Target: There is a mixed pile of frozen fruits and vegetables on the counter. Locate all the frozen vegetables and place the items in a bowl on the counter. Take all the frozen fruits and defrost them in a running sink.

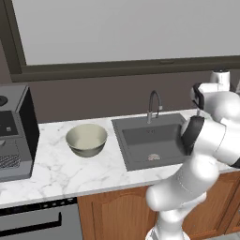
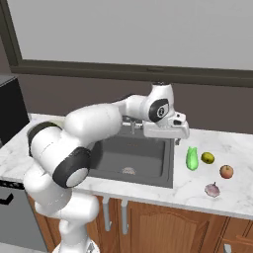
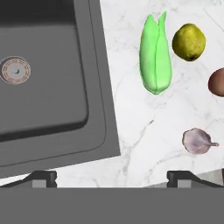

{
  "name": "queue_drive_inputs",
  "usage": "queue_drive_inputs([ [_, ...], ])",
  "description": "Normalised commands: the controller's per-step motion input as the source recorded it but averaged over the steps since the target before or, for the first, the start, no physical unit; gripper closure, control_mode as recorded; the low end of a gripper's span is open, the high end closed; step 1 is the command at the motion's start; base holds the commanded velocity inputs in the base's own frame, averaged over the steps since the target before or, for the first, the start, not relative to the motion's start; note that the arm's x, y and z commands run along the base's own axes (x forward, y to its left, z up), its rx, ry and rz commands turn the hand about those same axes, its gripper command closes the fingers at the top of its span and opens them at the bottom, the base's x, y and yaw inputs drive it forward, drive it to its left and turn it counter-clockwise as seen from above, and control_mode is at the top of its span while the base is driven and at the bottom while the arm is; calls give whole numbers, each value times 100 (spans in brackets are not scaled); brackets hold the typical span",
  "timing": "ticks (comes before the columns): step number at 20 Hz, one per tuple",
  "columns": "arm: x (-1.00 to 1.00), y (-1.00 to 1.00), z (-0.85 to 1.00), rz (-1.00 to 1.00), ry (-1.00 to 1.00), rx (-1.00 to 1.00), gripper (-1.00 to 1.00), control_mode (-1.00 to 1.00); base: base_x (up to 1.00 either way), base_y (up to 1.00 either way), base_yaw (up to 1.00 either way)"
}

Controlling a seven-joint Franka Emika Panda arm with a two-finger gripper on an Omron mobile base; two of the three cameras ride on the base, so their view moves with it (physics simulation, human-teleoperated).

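Observation:
In the hand view four small items lie on the white marble counter (image 3: 131, 144) to the right of the sink (image 3: 43, 100). They are a bright green lumpy vegetable (image 3: 155, 54), a pale pinkish-white vegetable (image 3: 197, 141), a yellow-green fruit (image 3: 188, 42) and a red fruit (image 3: 217, 82) at the frame's edge. My gripper (image 3: 111, 177) is open and holds nothing. It hangs above the sink's right rim, just left of the pile (image 2: 168, 138). From the right base I see the green vegetable (image 2: 191, 158), yellow-green fruit (image 2: 207, 157), red fruit (image 2: 226, 171) and pinkish item (image 2: 212, 189). The beige-grey bowl (image 1: 86, 139) stands left of the sink (image 1: 150, 140).
A curved grey faucet (image 1: 153, 105) rises behind the basin, and no water shows at it. A dark coffee machine (image 1: 14, 131) stands at the counter's far left. The round drain (image 3: 15, 70) sits in the basin floor. Wooden cabinets run below the counter.

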Motion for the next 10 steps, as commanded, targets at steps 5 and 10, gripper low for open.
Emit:
queue_drive_inputs([
  [5, 54, -71, -5, -1, 15, 13, -100, -100, 0, 0, 0],
  [10, 56, -60, -9, 2, 5, 11, -100, -100, 0, 0, 0],
])
